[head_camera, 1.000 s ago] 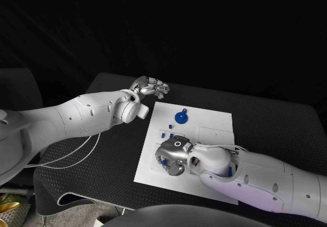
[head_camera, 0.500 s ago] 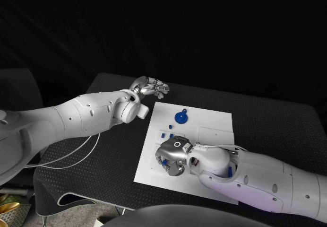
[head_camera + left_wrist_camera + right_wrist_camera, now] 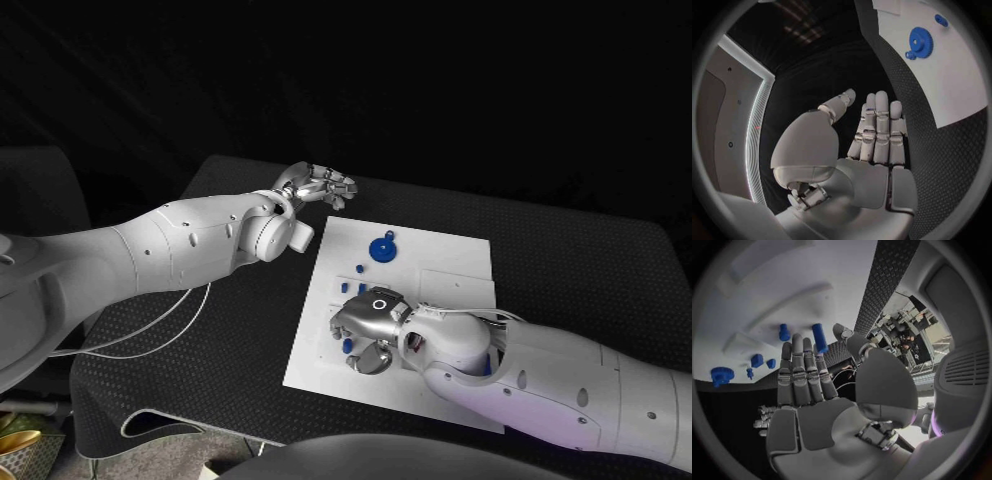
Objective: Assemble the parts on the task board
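Right hand (image 3: 366, 330) open, fingers spread over blue parts (image 3: 819, 337) on task board (image 3: 447, 262), just letting go of one; left hand (image 3: 317, 184) empty, parked at far tabletop (image 3: 577, 250) clear of work

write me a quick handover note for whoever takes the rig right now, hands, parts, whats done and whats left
Left hand: open, fingers apart, holding nothing, above the black table just off the task board's far left corner.
Right hand: over the board's left side, fingers extended above the small blue parts; no part is visibly held.
Parts: blue gear lies near the board's far edge; several small blue pieces sit along the left side by the right hand.
Done: nothing clearly assembled that I can tell.
Left: pick up and fit the parts.
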Robot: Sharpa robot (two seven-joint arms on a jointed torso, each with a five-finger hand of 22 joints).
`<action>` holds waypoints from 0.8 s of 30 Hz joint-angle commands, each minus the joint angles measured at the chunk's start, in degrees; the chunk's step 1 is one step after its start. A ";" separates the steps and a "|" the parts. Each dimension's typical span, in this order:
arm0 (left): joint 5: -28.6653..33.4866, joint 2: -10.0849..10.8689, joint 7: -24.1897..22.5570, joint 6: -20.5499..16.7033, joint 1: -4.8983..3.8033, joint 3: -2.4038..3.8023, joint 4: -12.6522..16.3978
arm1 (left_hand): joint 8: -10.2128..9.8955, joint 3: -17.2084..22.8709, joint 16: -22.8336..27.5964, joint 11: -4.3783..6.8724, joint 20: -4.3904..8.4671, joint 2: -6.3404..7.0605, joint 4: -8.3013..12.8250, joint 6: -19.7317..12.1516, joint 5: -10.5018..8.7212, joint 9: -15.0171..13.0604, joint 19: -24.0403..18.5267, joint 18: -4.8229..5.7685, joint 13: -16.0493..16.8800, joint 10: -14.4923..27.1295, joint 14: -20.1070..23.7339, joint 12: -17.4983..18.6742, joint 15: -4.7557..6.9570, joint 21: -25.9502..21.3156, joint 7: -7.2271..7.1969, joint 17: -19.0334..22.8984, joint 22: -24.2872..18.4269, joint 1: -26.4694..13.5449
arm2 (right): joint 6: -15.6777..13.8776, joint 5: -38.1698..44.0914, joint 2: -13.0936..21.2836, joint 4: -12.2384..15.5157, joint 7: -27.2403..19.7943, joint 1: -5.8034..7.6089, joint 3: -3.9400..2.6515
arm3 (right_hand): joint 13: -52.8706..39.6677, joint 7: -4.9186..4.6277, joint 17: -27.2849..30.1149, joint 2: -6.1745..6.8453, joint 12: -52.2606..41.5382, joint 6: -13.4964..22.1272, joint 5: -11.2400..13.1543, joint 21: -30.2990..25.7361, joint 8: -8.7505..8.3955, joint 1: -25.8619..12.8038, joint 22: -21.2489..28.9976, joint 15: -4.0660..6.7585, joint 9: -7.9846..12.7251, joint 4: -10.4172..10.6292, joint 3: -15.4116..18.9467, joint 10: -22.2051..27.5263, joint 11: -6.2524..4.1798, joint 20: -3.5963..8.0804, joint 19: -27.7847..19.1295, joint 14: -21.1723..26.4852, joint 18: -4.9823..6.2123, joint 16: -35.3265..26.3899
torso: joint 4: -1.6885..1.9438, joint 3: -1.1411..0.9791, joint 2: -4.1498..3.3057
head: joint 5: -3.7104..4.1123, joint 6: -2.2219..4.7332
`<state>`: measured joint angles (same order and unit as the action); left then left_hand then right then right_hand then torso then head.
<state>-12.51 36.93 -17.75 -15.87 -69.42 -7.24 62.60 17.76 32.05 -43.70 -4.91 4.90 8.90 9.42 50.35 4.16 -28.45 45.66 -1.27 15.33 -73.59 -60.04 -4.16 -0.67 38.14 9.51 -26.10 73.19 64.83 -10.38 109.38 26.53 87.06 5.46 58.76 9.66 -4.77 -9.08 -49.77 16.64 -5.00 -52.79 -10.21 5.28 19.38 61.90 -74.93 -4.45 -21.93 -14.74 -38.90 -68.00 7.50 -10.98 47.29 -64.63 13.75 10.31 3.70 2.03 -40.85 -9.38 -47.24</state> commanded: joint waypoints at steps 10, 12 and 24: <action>0.35 0.07 -0.33 0.65 -0.07 0.03 -0.16 | -0.13 0.10 0.32 -0.01 -0.20 0.15 -0.36 -0.51 -0.14 0.07 0.20 -1.12 -0.06 0.38 -0.04 0.17 -0.30 -0.27 -0.04 -0.10 0.07 -0.54 | -4.40 -2.18 2.24 1.98 0.22 0.88 -0.14 | 0.74 -1.02 1.01 0.31 0.01 2.69 -0.90 -1.23 -1.12 -0.94 -1.42 -1.34 0.59 -1.10 3.66 3.36 1.13 -0.27 -3.52 3.24 -1.79 -1.59 | 0.07 -0.01 0.00 | 0.01 0.13; 0.35 0.05 -0.31 0.69 -0.07 0.03 -0.23 | -0.14 0.11 0.33 0.00 -0.20 0.14 -0.36 -0.54 -0.14 0.07 0.20 -1.12 -0.06 0.38 -0.04 0.16 -0.30 -0.28 -0.04 -0.11 0.08 -0.52 | -4.87 -2.51 2.71 2.38 0.11 1.01 -0.19 | 0.78 -1.14 1.18 0.32 -0.04 3.04 -0.88 -1.34 -1.24 -1.32 -1.47 -1.59 0.65 -1.24 4.53 3.83 1.28 -0.31 -4.23 3.95 -2.02 -1.91 | 0.07 0.01 0.01 | 0.04 0.16; 0.35 0.01 -0.65 1.21 -0.04 0.01 -0.76 | 0.01 0.06 0.34 0.00 -0.21 0.04 -0.52 -0.47 -0.18 0.03 0.26 -1.11 -0.05 0.34 -0.17 0.12 -0.28 -0.31 -0.04 -0.25 0.16 -0.64 | 0.13 -21.63 11.76 5.94 -1.15 5.74 -4.59 | -0.10 0.33 0.77 -1.35 -4.69 1.16 0.32 1.96 0.21 -1.11 -1.51 0.61 0.30 4.48 2.58 -0.86 -1.20 0.53 -0.31 -0.34 -1.05 0.64 | -0.25 0.10 0.23 | 2.51 2.07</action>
<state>-12.45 37.02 -17.69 -15.70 -69.40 -7.27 61.89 17.76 32.17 -43.70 -4.91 4.90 8.90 9.23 50.20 4.16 -28.46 45.66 -1.27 15.34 -73.59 -60.00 -4.16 -0.64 38.14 9.35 -26.31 73.27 64.83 -13.98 98.21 37.08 93.11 4.82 63.54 5.13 -4.81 -8.88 -48.94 15.77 -9.37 -51.56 -10.17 6.97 19.25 60.67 -74.93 -4.03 -21.58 -10.62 -36.22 -68.46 6.50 -10.52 46.63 -64.47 12.29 10.77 3.60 2.05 -40.76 -7.69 -45.62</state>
